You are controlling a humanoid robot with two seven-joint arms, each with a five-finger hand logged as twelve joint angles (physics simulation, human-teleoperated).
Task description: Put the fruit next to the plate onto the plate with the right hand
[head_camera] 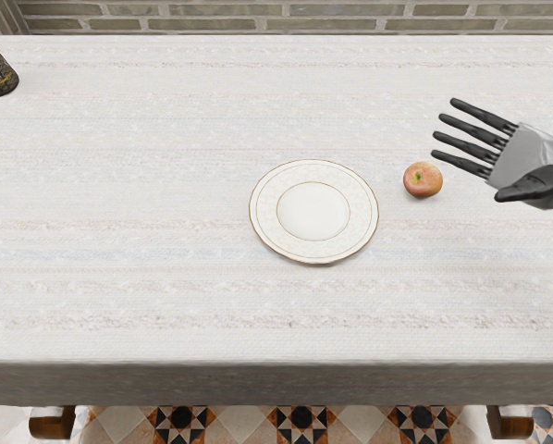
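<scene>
One careless sweep of the spread, empty right hand (498, 153) could roll the apple (423, 179) away from the plate (313, 212).

apple (423, 179) beside plate (313, 211) — right robot hand (498, 153) spread, near apple

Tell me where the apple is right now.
In the head view the apple lies on the table just right of the plate, clear of its rim, with the open right hand hovering further right, not touching it.
</scene>
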